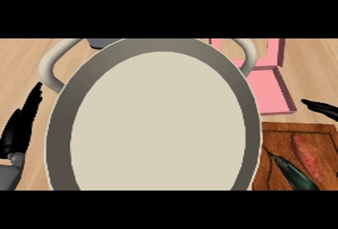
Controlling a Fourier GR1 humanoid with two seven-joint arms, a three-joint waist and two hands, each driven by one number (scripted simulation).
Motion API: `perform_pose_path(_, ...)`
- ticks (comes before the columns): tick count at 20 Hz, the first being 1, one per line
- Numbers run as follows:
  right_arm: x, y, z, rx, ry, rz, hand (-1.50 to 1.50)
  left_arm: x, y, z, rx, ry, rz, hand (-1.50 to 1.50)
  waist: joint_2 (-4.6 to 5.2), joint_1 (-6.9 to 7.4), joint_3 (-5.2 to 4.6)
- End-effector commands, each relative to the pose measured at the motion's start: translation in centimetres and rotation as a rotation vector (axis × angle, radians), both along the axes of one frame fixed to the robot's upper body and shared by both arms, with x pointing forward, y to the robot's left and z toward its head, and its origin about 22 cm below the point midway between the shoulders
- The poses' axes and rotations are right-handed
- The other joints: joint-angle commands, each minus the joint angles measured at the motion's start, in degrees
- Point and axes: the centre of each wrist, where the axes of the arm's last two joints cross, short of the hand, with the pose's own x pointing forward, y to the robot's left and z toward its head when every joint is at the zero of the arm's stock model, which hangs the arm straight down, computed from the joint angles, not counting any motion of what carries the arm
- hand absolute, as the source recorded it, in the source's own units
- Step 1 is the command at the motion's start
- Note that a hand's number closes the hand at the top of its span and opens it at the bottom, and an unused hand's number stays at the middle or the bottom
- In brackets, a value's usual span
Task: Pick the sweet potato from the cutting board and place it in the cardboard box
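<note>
The left hand (20, 127) rests at the left edge, fingers straight up, holding nothing. The right hand (321, 107) is open too, its fingers well apart from the sweet potato (308, 156) on the cutting board (280, 134). The pink box (272, 85) sits behind the board, partly hidden by a big grey dish (63, 129).

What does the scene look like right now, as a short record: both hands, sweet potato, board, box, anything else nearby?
sweet potato: lying on cutting board, not held
pink box: open, beyond the board, partly hidden by the plate
plate: large, fills mid view
left hand: open, resting at left edge
right hand: open, at right edge, apart from sweet potato
dark long thing: on board beside sweet potato; identity unclear
</note>
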Motion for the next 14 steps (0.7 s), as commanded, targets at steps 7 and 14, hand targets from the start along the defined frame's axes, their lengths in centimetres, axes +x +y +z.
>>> perform_pose_path(7, 1.3, -0.9, -2.4, -0.326, 0.09, 0.322, -1.5, 1.2, -0.6, 0.6, 0.012, 0.006, -0.007, 0.0, -0.2, 0.53, -0.28)
perform_pose_path(14, 4.7, 0.0, -4.9, -0.423, 0.07, 0.348, -1.5, 1.7, -0.7, -0.3, -0.003, 0.032, 0.002, 0.0, -0.36, -0.55, -0.35)
